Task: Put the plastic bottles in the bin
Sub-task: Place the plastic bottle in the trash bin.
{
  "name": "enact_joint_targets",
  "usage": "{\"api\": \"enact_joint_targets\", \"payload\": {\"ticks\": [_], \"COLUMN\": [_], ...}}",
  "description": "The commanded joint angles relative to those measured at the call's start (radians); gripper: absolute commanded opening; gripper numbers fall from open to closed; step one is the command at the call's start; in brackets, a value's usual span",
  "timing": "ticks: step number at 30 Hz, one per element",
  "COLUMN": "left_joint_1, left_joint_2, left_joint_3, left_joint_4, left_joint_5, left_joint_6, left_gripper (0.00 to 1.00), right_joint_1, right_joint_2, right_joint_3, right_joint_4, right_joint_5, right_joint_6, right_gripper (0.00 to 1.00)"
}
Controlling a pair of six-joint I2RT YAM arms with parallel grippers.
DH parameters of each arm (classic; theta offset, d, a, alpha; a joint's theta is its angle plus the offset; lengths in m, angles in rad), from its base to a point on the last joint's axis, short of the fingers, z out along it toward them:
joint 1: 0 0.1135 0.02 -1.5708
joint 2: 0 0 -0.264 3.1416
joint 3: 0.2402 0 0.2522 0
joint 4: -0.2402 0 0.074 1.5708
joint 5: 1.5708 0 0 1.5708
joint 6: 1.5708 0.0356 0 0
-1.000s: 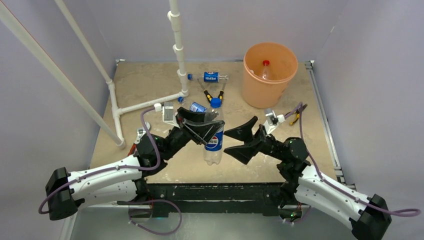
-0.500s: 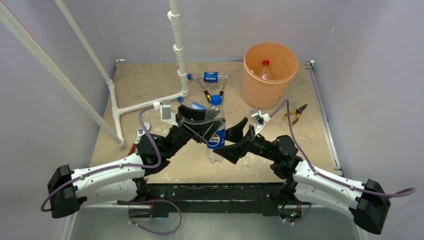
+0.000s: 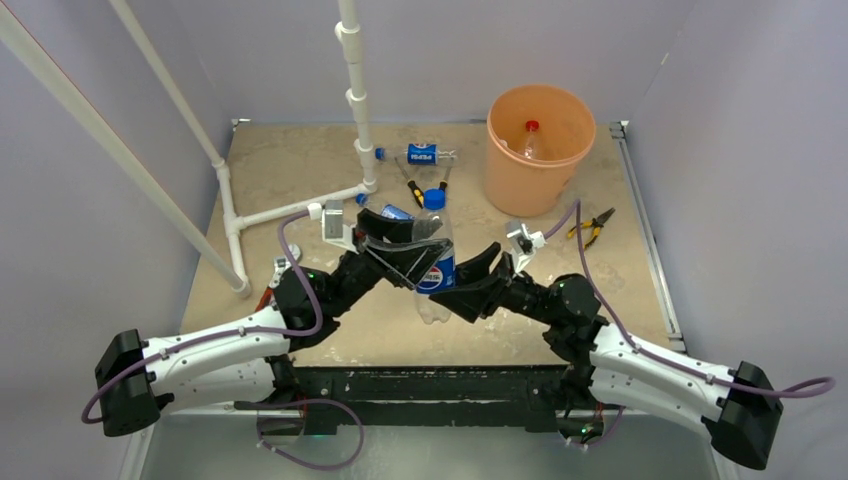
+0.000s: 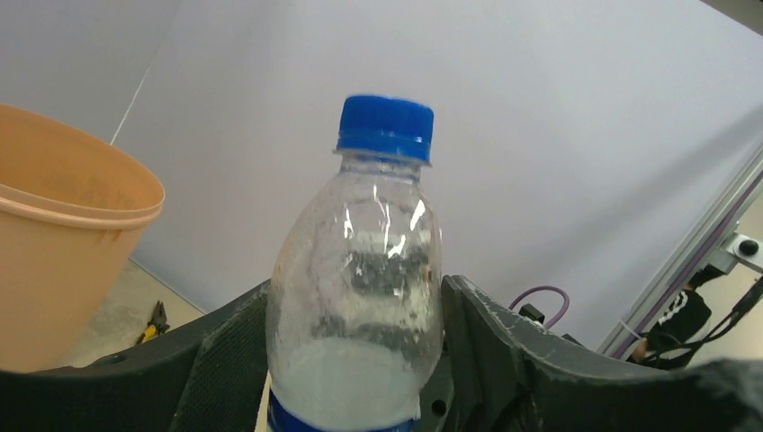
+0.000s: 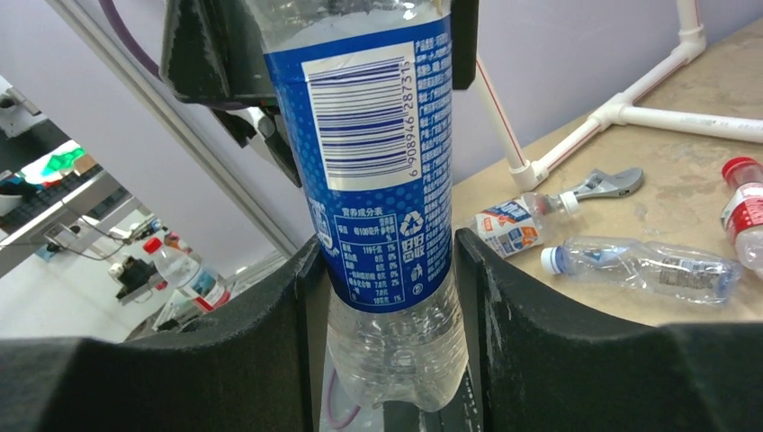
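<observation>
A clear plastic bottle (image 3: 436, 276) with a blue cap and blue label hangs upright above the table's near middle. My left gripper (image 3: 405, 246) grips its upper body (image 4: 360, 270), a finger pressed on each side. My right gripper (image 3: 468, 282) is shut on its lower part, at the label's lower end. The orange bin (image 3: 540, 150) stands at the far right with a red-capped bottle (image 3: 532, 138) inside. Another blue-label bottle (image 3: 420, 154) lies near the white pipe. More bottles (image 5: 517, 220) (image 5: 639, 265) (image 5: 742, 202) lie on the table in the right wrist view.
A white pipe frame (image 3: 355, 100) rises at the back left. Yellow-and-black pliers (image 3: 590, 225) lie right of the arms, and two screwdrivers lie by the far bottle. A metal wrench (image 5: 603, 184) lies near the pipe's foot.
My right gripper came in from the right with wide jaws and shut on the bottle's lower part. The left gripper kept its place on the bottle.
</observation>
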Motion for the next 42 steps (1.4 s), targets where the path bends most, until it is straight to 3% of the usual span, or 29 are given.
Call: {"api": "enact_joint_targets", "payload": {"ticks": [1, 7, 9, 11, 13, 17, 24, 29, 35, 42], "left_joint_1": [-0.005, -0.005, -0.005, -0.005, -0.005, -0.005, -0.005, -0.005, -0.005, -0.005], "left_joint_2": [-0.019, -0.033, -0.032, -0.03, -0.033, -0.063, -0.145, -0.179, -0.215, -0.24], "left_joint_3": [0.021, -0.005, -0.001, 0.001, 0.004, 0.007, 0.021, 0.028, 0.042, 0.057], "left_joint_4": [-0.038, -0.103, -0.134, -0.149, -0.163, -0.203, -0.371, -0.458, -0.506, -0.538], "left_joint_5": [0.07, 0.107, 0.121, 0.13, 0.132, 0.104, 0.052, 0.117, 0.229, 0.232], "left_joint_6": [-0.036, -0.034, -0.025, -0.012, 0.001, 0.042, 0.151, 0.207, 0.253, 0.275], "left_gripper": [0.67, 0.7, 0.63, 0.49, 0.38, 0.28, 0.23, 0.23, 0.23, 0.2], "right_joint_1": [-0.003, -0.003, -0.003, -0.003, -0.003, -0.003, -0.003, -0.003, -0.003, -0.003], "right_joint_2": [-0.055, -0.078, -0.074, -0.074, -0.087, -0.16, -0.286, -0.195, -0.021, 0.083], "right_joint_3": [0.021, 0.05, 0.061, 0.07, 0.081, 0.15, 0.396, 0.589, 0.734, 0.791], "right_joint_4": [-0.009, -0.07, -0.096, -0.122, -0.157, -0.334, -0.663, -0.796, -0.844, -0.898], "right_joint_5": [0.093, 0.102, 0.094, 0.088, 0.085, 0.104, 0.211, 0.335, 0.237, 0.159], "right_joint_6": [-0.055, -0.091, -0.102, -0.113, -0.123, -0.168, -0.309, -0.302, -0.278, -0.252], "right_gripper": [0.45, 0.44, 0.44, 0.45, 0.58, 0.98, 0.99, 0.99, 0.95, 0.89]}}
